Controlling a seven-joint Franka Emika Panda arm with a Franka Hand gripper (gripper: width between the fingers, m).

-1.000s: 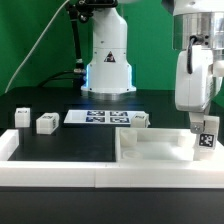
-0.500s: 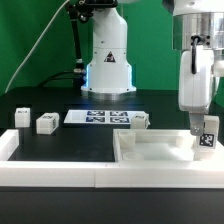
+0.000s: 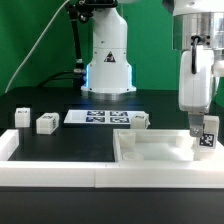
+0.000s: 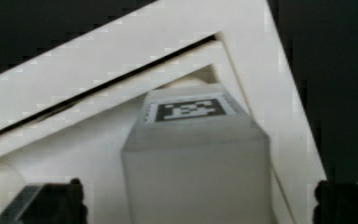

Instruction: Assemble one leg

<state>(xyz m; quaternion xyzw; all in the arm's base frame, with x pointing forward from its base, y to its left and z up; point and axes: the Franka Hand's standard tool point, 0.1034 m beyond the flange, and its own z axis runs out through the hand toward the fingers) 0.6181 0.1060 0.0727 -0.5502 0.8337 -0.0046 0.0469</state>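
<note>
The leg (image 3: pixel 206 135), a small white block with a marker tag facing the camera, stands upright at the near-right corner of the large white rimmed tray piece (image 3: pixel 150 160), on the exterior view's right. My gripper (image 3: pixel 200 124) hangs straight above it. In the wrist view the leg (image 4: pixel 197 150) runs up the middle, tag at its far end, against the tray's corner rims (image 4: pixel 87 75). My gripper (image 4: pixel 197 205) straddles it. The dark fingertips (image 4: pixel 51 203) sit wide apart, with a visible gap on each side of the leg.
Three more white legs lie on the black table: two at the exterior view's left (image 3: pixel 21 117) (image 3: pixel 46 123) and one behind the tray (image 3: pixel 141 120). The marker board (image 3: pixel 95 117) lies in the middle. A white rim (image 3: pixel 60 172) runs along the front. The robot base (image 3: pixel 108 60) stands behind.
The gripper and the leg have stayed at about the same height over the last second. The gripper's fingers have opened in that time.
</note>
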